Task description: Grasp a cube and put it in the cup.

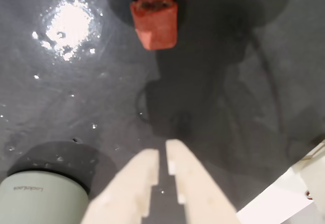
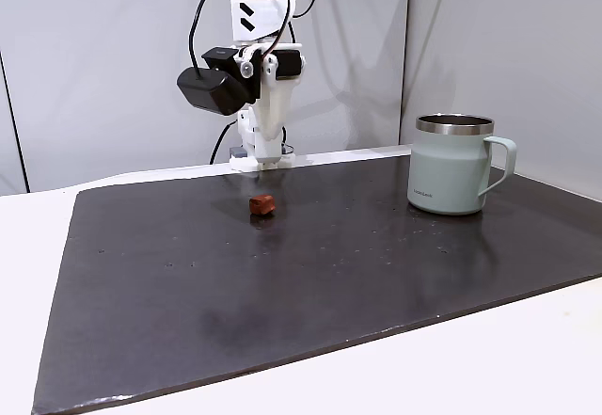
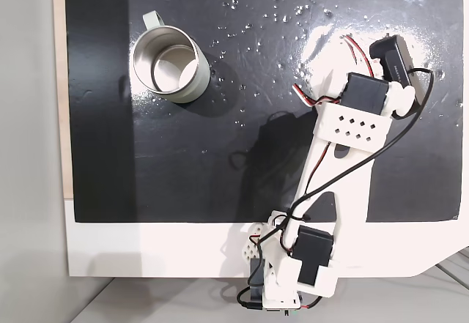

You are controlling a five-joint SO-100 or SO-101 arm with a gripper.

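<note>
Cube (image 1: 155, 21) resting on dark mat (image 1: 76, 107), reddish-brown, near top of wrist view, ahead of gripper (image 1: 163, 153) and apart from it. Fingers (image 1: 134, 183) pale, close together, narrow slit between tips, nothing clamped. Cup (image 1: 43, 196) at lower left of wrist view, sage-green, small dark lettering on wall. In a fixed view from the front: cube (image 2: 262, 204) on mat (image 2: 310, 274) just in front of arm base, cup (image 2: 452, 164) upright to the right, well apart, handle pointing right, steel rim. From above: cup (image 3: 170, 67) upright, mouth open, interior bare; arm (image 3: 341, 162) reaching over mat (image 3: 183, 169).
</note>
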